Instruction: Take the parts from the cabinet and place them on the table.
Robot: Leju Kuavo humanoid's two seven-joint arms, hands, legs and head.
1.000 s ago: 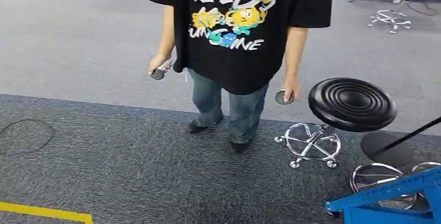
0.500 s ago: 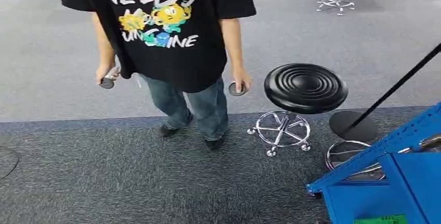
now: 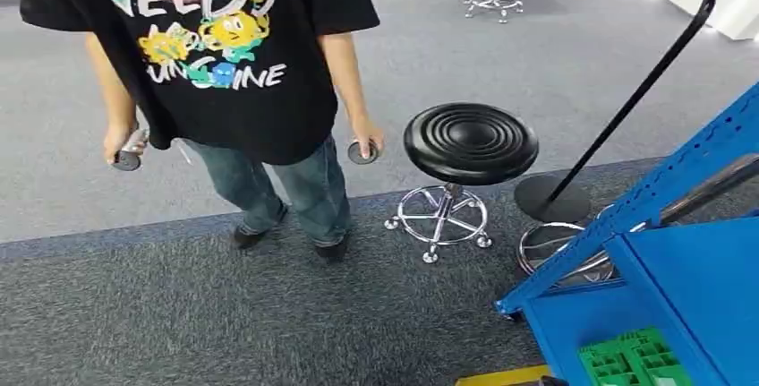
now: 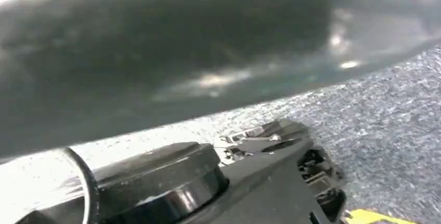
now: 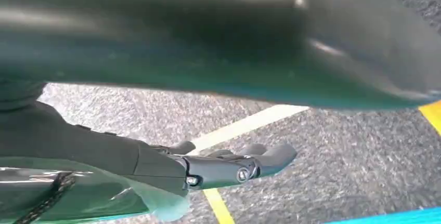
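Two robot hands are mine; my right robot hand (image 5: 234, 167) hangs over grey carpet (image 3: 224, 314) crossed by yellow floor tape (image 5: 218, 206), dark fingers (image 5: 270, 156) extended, nothing held. My left robot hand (image 4: 281, 156) shows dark parts above the carpet; whether it is open or closed, I cannot tell. From the head view, the blue metal cabinet (image 3: 680, 278) stands at lower right, a green ribbed plastic part (image 3: 631, 359) lying on it. Nearby stand a black round stool (image 3: 470, 141) and a person in a black printed T-shirt (image 3: 215, 55).
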